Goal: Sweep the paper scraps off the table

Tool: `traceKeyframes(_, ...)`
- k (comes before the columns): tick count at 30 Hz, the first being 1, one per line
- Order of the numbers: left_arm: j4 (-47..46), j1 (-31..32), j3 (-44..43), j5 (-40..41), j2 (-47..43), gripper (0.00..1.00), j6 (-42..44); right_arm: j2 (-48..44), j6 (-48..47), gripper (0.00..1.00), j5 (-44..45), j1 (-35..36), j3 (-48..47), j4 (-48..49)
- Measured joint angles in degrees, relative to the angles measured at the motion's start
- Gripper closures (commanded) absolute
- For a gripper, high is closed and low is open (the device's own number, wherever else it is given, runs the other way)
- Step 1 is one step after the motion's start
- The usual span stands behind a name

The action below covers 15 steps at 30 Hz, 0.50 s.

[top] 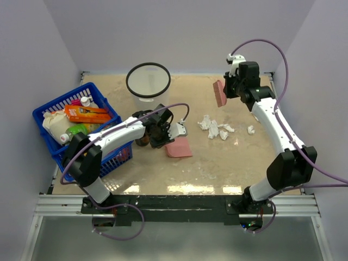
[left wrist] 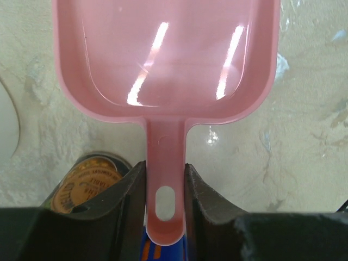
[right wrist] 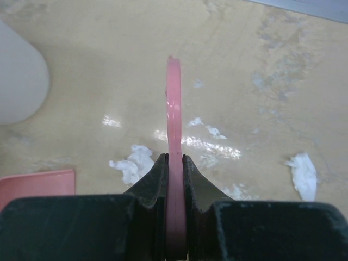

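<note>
The table (top: pixel 217 168) is flat, shiny and sandy, with swirly marks like stone. A metal rail (top: pixel 179 206) runs along its near edge, and pale walls stand close on the other three sides.

The paper scraps (top: pixel 215 128) are little crumpled white wads. Most lie in a bunch near the middle of the table, a bit to the right. One small wad (top: pixel 250 130) lies apart, further right. In the right wrist view, one wad (right wrist: pixel 133 162) lies to the left and one (right wrist: pixel 302 173) to the right.

The left gripper (top: pixel 163 133) squeezes the thin handle of a pink dustpan (top: pixel 178 148). Its two dark fingers (left wrist: pixel 130 187) press on both sides of the handle. The dustpan (left wrist: pixel 166 60) is smooth, shiny plastic with round corners and low walls. It sits low, left of the scraps, with a strip of bare table between them. I cannot tell if it touches the table.

The right gripper (top: pixel 231 87) is up near the far right corner. It pinches a flat pink brush (top: pixel 219 93) that hangs down, well behind the scraps. The brush (right wrist: pixel 173 109) looks thin from its edge.

A round brown tin (left wrist: pixel 87 182) stands just beside the left gripper. A blue mesh basket (top: pixel 120 155) full of groceries fills the left side. A round white bin (top: pixel 128 81) with a black rim stands at the far edge. The near right half of the table is open.
</note>
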<state>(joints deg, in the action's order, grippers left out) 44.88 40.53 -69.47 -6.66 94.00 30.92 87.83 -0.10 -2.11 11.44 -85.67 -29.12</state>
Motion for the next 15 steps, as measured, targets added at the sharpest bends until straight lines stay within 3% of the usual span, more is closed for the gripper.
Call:
traceKeyframes(3,-2.1,0.0,0.0,-0.3,1.9,0.92,-1.8,0.9,-1.9,1.0,3.7,-0.1,1.6,-0.8)
traceKeyframes(15,-6.5,0.0,-1.5,-1.7,6.2,0.94,-4.7,6.0,-3.5,1.0,6.0,-0.1,3.1,-2.1)
